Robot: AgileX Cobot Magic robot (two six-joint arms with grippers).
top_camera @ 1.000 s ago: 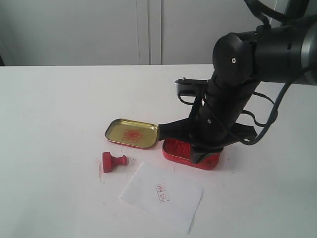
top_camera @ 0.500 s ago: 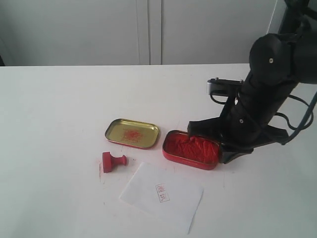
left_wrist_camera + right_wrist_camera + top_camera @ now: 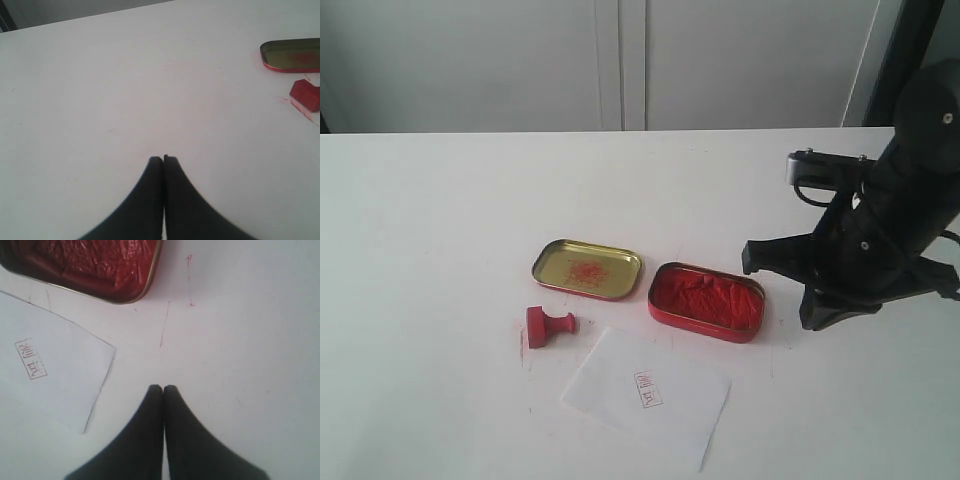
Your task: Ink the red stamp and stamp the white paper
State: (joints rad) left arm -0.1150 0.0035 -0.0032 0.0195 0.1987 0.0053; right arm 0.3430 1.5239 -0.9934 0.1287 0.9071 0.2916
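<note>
Lying sideways, the red stamp [image 3: 548,326] — well apart from right pincer [image 3: 163,388].

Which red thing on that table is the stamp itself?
On the white table, find the gold-coloured lid. Nearer the camera, left of the white paper, lies the red stamp: tiny, tipped over, with a knob handle, unlike the flat red ink tin.

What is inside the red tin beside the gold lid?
The red tin is filled with rumpled red ink paste, nearly to its rim. Nothing else lies in it. The paste covers the tin's floor, so that cannot be seen.
</note>
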